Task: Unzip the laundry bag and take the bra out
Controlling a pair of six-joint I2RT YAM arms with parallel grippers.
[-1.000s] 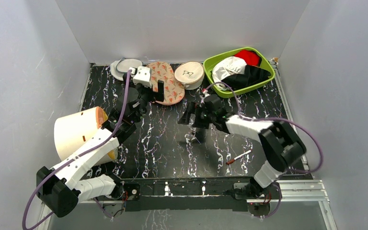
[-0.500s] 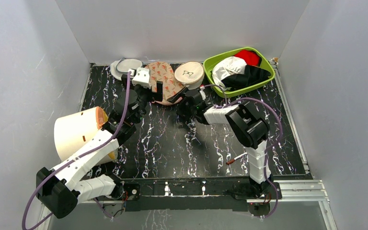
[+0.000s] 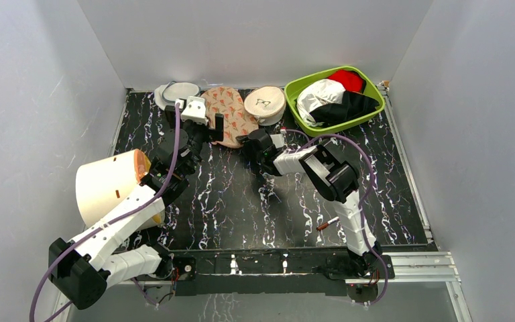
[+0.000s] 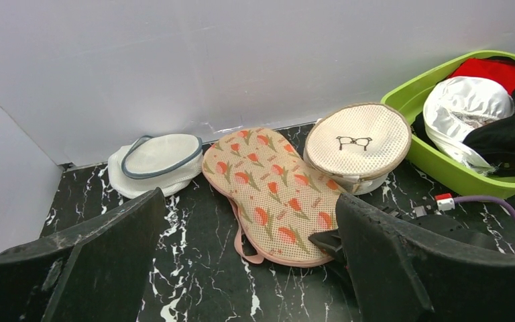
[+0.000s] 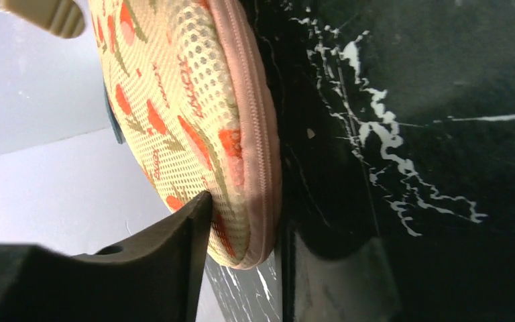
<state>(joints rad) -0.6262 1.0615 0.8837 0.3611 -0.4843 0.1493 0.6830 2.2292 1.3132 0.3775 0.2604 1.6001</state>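
The laundry bag [image 3: 231, 113], tulip-printed and peanut-shaped, lies zipped shut at the back of the table. It also shows in the left wrist view [image 4: 271, 191]. My right gripper [image 3: 247, 139] reaches in from the right and is shut on the bag's near right rim. In the right wrist view one finger [image 5: 174, 228] dents the bag's [image 5: 188, 114] top mesh, the other sits under the pink zip seam [image 5: 263, 134]. My left gripper [image 4: 248, 268] hovers open over the bag's left edge, in the top view [image 3: 204, 131]. The bra is hidden.
A round cream case with a glasses mark [image 3: 264, 102] leans against the bag's right side. A white-grey mesh pouch [image 3: 176, 92] lies to its left. A green basket [image 3: 370, 109] of clothes stands back right, a cream cylinder [image 3: 110, 184] at left, a pen [image 3: 334, 220] near front.
My right arm reached back and down to the bag and its jaws closed on the bag's near right rim. The left gripper edged slightly to the left and stays open.
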